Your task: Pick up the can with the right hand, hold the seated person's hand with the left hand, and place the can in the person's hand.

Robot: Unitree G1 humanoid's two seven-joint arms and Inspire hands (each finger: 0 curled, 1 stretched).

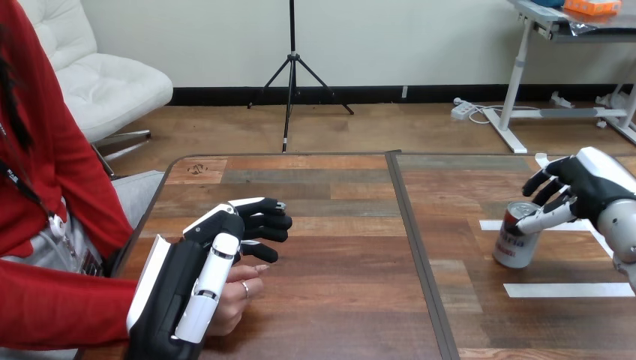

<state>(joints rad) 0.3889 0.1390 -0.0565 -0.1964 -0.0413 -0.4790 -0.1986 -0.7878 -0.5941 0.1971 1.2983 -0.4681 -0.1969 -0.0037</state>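
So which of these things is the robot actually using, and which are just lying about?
Part of the job: the can; the right robot hand at it; the left robot hand, lying over the person's hand.

Just lying about: white tape strips on the wooden table.

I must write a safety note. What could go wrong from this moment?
1. The right hand meets the can near its top, so the can might tip on the table.
2. The left hand lies over the person's hand; it may leave little room to set the can there.
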